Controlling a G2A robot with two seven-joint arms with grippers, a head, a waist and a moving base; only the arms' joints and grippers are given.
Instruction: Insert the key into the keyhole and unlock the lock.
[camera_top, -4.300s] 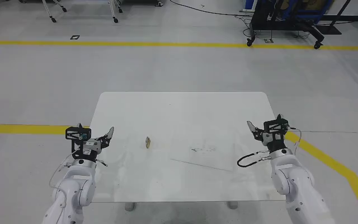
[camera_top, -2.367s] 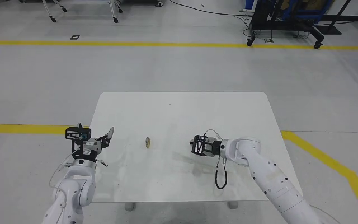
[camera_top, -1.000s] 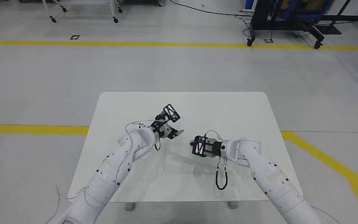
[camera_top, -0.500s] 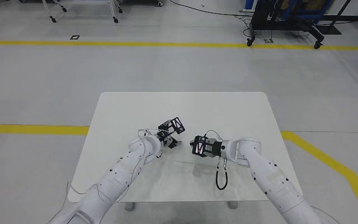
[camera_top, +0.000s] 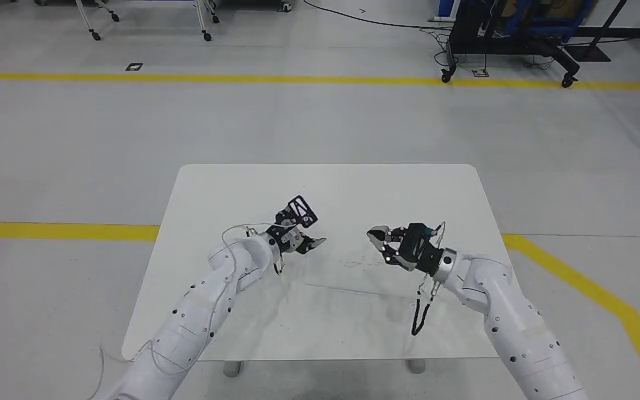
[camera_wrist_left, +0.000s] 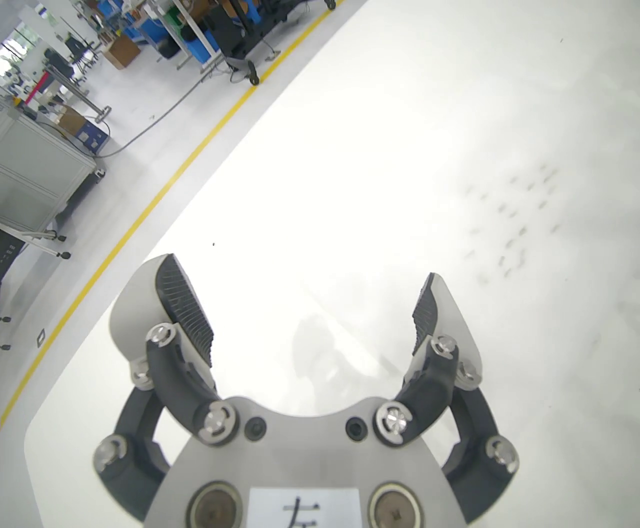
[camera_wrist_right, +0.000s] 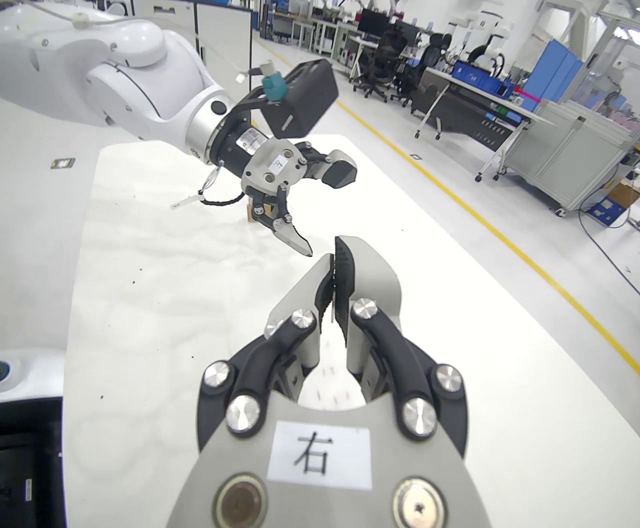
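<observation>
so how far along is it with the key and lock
Done: the right gripper is shut on a thin metal sliver, likely the key, held above the table. In hand: the left gripper hangs open and empty near the brass lock, which sits on the table ungripped. Left: grip the lock, insert the key, turn it.

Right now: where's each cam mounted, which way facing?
Top: above the arms, looking down on table; both arms, left gripper and right gripper show.
Left wrist: behind open left gripper, facing the table.
Right wrist: behind right gripper, shut on edge-on key, facing left gripper and lock.
Shared: top and right wrist both show left gripper.
</observation>
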